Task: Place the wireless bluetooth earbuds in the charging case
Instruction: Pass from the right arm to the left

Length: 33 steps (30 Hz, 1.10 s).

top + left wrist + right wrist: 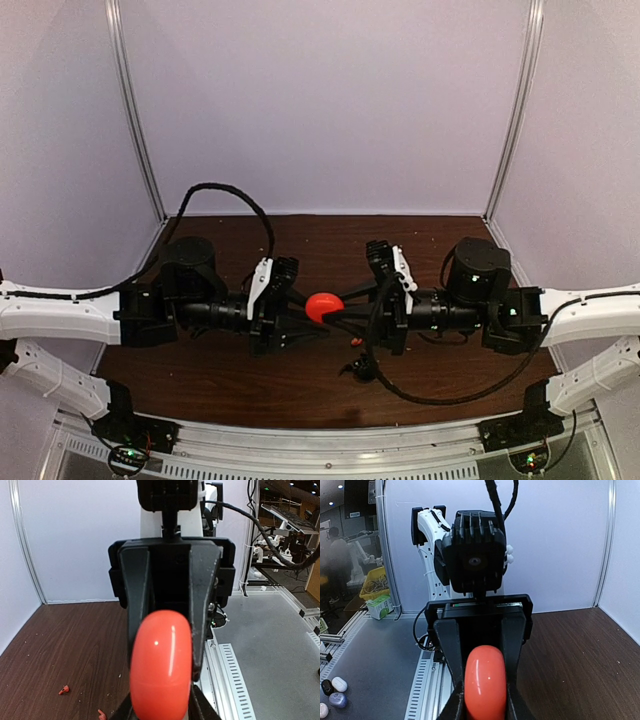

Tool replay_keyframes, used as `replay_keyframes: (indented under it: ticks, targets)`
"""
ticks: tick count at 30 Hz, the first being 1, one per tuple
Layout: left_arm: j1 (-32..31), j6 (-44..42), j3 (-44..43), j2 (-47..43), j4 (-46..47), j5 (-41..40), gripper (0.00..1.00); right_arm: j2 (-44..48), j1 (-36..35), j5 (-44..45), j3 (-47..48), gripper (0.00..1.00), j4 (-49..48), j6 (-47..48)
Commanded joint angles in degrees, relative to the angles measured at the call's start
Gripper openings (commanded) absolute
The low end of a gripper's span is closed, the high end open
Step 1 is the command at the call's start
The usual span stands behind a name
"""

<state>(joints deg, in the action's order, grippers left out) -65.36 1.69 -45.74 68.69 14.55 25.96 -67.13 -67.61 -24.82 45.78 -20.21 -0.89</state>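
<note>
Earbuds (63,690), two tiny red-orange bits, lie loose on the brown table (220,370), close to each other. The round red-orange charging case (322,305) is up in the air between the arms. The left gripper (308,306) is part open around it from one side and the right gripper (338,306) is clamped on it from the other, nose to nose.

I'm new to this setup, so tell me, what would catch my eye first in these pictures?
A glossy red-orange rounded plastic case hangs at the centre, above the dark brown wooden table. The left gripper and the right gripper meet there head-on, the right one pinching the case and the left one part open around it. Two tiny red-orange pieces lie on the table below.
</note>
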Motion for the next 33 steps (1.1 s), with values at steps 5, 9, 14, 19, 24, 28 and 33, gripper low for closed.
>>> replay_keyframes:
  ticks: [5, 9, 14, 19, 24, 28, 33]
  targets:
    - [-0.5, -0.9, -1.5, 0.1, 4.3, 0.8, 0.26, -0.6, 0.3, -1.9, -0.8, 0.06, -3.1, -1.6]
    - [-0.6, 0.3, -1.1, 0.7, 6.0, 1.9, 0.29, -0.8, 0.3, -2.0, -1.2, 0.06, -3.8, -1.8]
    - [-0.6, 1.0, -1.2, 1.1, 6.8, 2.8, 0.33, -1.0, 0.3, -2.1, -1.3, 0.06, -3.7, -1.5]
    - [-0.6, 1.0, -1.4, 0.9, 7.0, 3.2, 0.22, -1.1, 0.3, -2.0, -1.4, 0.06, -3.4, -1.2]
    - [-0.6, 0.7, -0.9, 0.9, 6.5, 3.8, 0.13, -0.5, 0.3, -2.0, -1.5, 0.13, -2.6, -0.7]
    - [-0.6, 0.8, 0.2, 0.7, 6.7, 3.3, 0.08, 0.3, 0.5, -1.7, -1.1, 0.23, -1.3, -0.4]
    - [-0.6, 0.9, 0.9, 0.9, 6.7, 2.7, 0.06, 1.1, 0.6, -2.1, -0.5, 0.40, -0.3, 0.0]
